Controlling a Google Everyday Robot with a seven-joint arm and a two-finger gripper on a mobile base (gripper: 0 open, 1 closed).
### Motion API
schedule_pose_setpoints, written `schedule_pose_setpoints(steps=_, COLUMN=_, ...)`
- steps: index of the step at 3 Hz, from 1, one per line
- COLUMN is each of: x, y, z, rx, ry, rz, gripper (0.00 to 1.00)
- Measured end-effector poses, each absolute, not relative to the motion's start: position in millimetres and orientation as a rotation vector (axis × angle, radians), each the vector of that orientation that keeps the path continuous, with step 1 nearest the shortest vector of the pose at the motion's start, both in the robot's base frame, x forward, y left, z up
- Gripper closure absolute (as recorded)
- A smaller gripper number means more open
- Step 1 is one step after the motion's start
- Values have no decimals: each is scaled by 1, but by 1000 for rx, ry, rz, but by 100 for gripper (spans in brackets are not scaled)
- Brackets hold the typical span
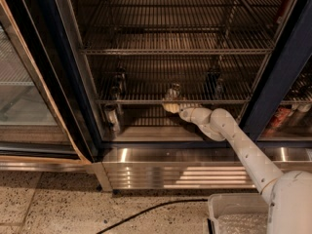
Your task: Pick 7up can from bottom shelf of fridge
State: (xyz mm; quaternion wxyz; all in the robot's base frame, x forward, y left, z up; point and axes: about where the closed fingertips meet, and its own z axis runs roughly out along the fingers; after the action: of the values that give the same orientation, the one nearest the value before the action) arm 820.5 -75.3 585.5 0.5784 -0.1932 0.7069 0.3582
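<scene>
The 7up can (173, 90), small and dull greenish with a silvery top, is held in my gripper near the front rail of the bottom shelf (136, 101), the lowest wire rack of the fridge (195, 160). My gripper (170, 106) sits at that front rail, directly below and in front of the can, at the end of my white arm (239, 143), which reaches in from the lower right. The gripper covers the can's lower part.
Dark cans stand on the same rack at the left (119, 79) and right (214, 82). A shiny silver can (111, 118) stands lower at the left. The glass door (29, 96) hangs open on the left. A black cable (146, 211) crosses the floor, beside a white bin (234, 216).
</scene>
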Motion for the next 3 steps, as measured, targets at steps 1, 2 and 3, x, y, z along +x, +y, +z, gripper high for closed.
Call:
schedule_pose_setpoints(steps=1, x=801, y=-70, z=570, rx=-464, ry=1677, rz=851, gripper=100)
schedule_pose_setpoints(steps=2, x=767, y=-68, z=563, rx=-504, ry=1681, rz=859, gripper=100)
schedule_pose_setpoints(steps=3, x=758, y=-70, z=569, rx=-517, ry=1670, rz=846, gripper=100)
